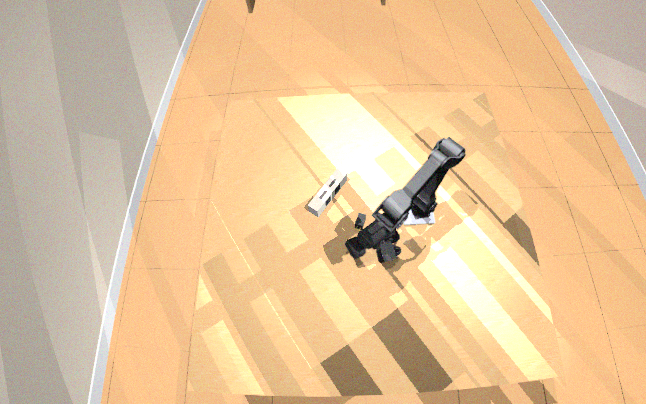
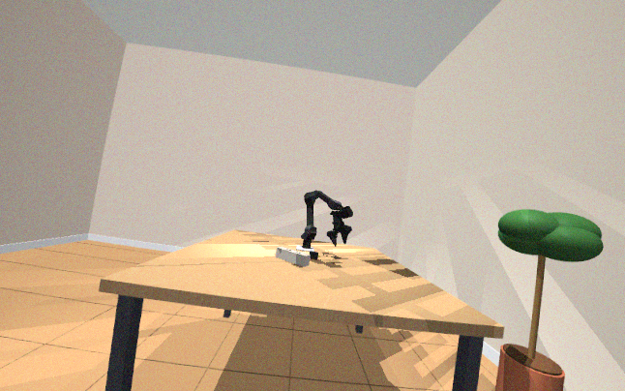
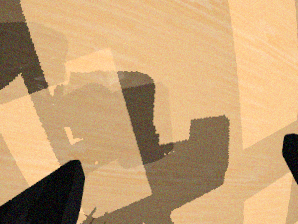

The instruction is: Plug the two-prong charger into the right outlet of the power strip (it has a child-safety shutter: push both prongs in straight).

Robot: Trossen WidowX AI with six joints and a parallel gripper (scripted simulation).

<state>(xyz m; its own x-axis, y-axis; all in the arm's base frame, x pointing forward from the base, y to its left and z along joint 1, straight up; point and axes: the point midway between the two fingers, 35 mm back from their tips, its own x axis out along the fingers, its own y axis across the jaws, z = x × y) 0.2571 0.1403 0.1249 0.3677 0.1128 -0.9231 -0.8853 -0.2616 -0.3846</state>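
The white power strip (image 1: 317,205) (image 2: 291,255) lies diagonally on the table, with dark outlet openings showing in the top view. The small dark charger (image 1: 360,220) (image 2: 313,255) lies on the table between the strip and the arm. Its prongs cannot be made out. My gripper (image 1: 371,253) (image 2: 341,243) (image 3: 184,157) is open and empty, pointing down above the table. In the top view it appears just below and to the right of the charger. The wrist view shows only table top and shadows between the fingers, and neither charger nor strip.
The arm's white base plate (image 1: 424,219) is right of the charger in the top view, partly under the arm. Striped shadows cross the wooden table (image 2: 218,282). A potted plant (image 2: 550,235) stands beyond the table's right side in the exterior view.
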